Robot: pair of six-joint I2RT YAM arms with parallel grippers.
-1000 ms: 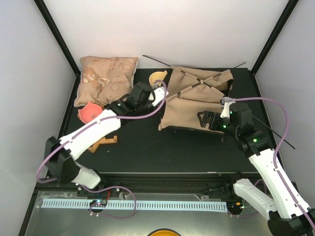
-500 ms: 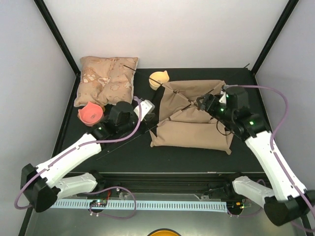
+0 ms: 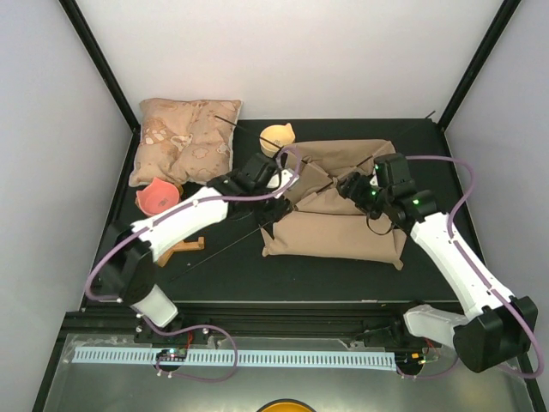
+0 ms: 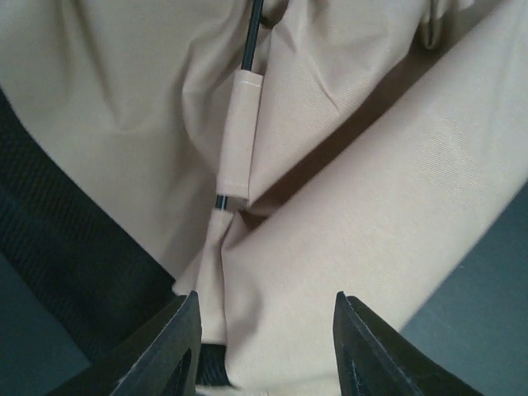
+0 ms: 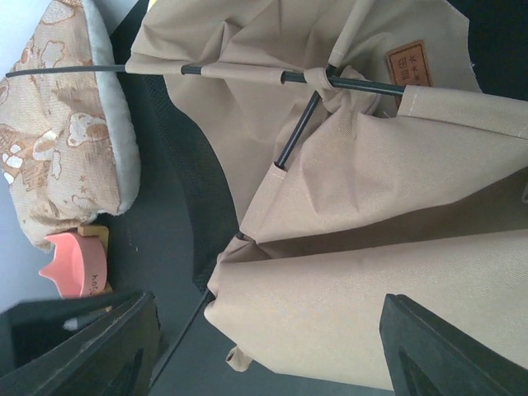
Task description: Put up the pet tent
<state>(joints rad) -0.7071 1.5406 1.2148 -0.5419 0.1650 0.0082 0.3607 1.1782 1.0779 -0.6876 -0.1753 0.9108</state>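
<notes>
The pet tent is lying collapsed on the black tabletop, right of centre, with its tan canvas folded in flat layers. In the right wrist view, two thin black poles are crossing near the upper part of the canvas, and a small brown label patch is sitting just beside that crossing. One pole end is reaching out past the canvas edge, over the beige pillow at the far left of the tabletop.

The left claw is hovering at the left edge of the tent. In the left wrist view, the left claw is standing part open with its fingers apart above a canvas fold, pinching nothing. A pole is running through a narrow canvas sleeve directly ahead of it.

The right claw is hanging over the middle of the tent, pointing left. In its own view the right claw is standing wide, holding nothing.

A pink bowl is resting near the pillow's front edge, and a yellow bowl is sitting just behind the tent's left corner
</notes>
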